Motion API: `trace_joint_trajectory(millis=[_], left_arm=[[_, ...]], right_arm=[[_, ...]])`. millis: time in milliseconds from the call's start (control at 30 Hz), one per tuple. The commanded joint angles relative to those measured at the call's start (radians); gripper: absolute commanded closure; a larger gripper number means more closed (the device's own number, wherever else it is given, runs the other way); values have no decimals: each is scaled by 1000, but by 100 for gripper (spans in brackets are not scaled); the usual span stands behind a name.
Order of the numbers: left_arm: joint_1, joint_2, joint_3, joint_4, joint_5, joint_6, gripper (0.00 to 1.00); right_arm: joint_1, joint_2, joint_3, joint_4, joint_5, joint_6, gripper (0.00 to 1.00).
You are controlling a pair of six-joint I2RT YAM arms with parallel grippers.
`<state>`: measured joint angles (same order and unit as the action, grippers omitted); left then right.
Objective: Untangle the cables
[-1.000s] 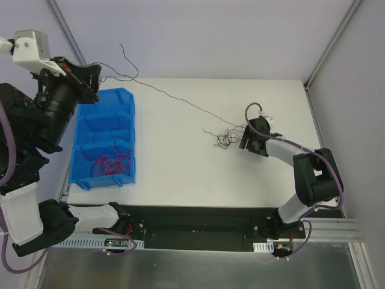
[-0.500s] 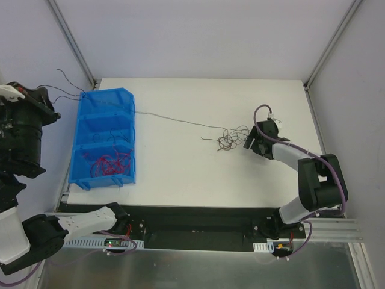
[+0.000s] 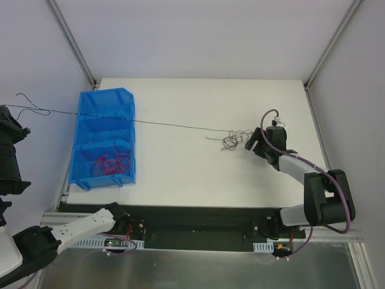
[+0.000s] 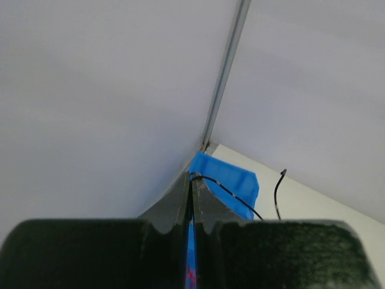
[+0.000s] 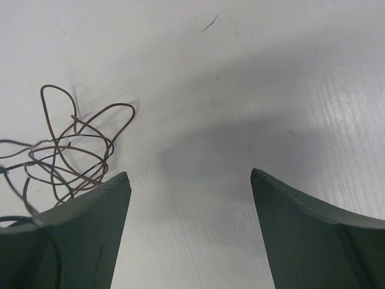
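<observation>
A tangle of thin dark and brownish cables (image 3: 231, 139) lies on the white table right of centre. One black cable (image 3: 162, 123) runs taut from it leftwards over the blue bin to my left gripper (image 3: 5, 111) at the far left edge. In the left wrist view the left gripper (image 4: 192, 178) is shut on that black cable, whose free end (image 4: 278, 188) curls to the right. My right gripper (image 3: 254, 144) is open and empty, low over the table just right of the tangle. In the right wrist view the tangle (image 5: 67, 155) lies beside the gripper's left finger.
A blue three-compartment bin (image 3: 127, 96) stands at the table's left, also in the left wrist view (image 4: 231, 179). Red cables (image 3: 108, 163) fill its near compartment and a few dark ones (image 3: 112, 136) lie in the middle one. Enclosure walls and frame posts surround the table.
My left arm has swung out to the left and down, pulling the black cable straight and taut. The tangle has slid slightly right. My right gripper has shifted a little right, staying open.
</observation>
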<state>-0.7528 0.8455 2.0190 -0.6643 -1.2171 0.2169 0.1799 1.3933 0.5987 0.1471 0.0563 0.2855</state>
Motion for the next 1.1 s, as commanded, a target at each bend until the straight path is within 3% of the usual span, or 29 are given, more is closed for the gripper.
trace_joint_trajectory(millis=[0,233,467,700,733,867,1000,1033,1067], left_arm=[[-10,-103,-129,508,-142,479,100],[-59,-180,-186,555,-193,516,100],[-121,-145,-190,551,-206,490,100],[-369,-63,-429,590,-315,452,100],[-432,-37,-475,621,-318,472,100],[-462,94,-551,718,-277,461,100],[-539,277,-560,715,-181,395,100],[-551,352,-540,704,-161,382,100],[-559,400,-498,540,-98,275,100]], right_arm=[[-80,-33,-43,49,-12,52,17],[-138,-68,-57,31,22,35,16],[-151,-112,-66,13,66,3,16],[-155,-122,-69,49,-12,0,16],[-148,-128,-74,58,-18,-2,16],[-135,-129,-70,48,-13,-14,16],[-109,-93,-54,95,-122,-31,16],[-94,-82,-45,94,-130,-37,16],[-82,-74,-36,94,-139,-45,16]])
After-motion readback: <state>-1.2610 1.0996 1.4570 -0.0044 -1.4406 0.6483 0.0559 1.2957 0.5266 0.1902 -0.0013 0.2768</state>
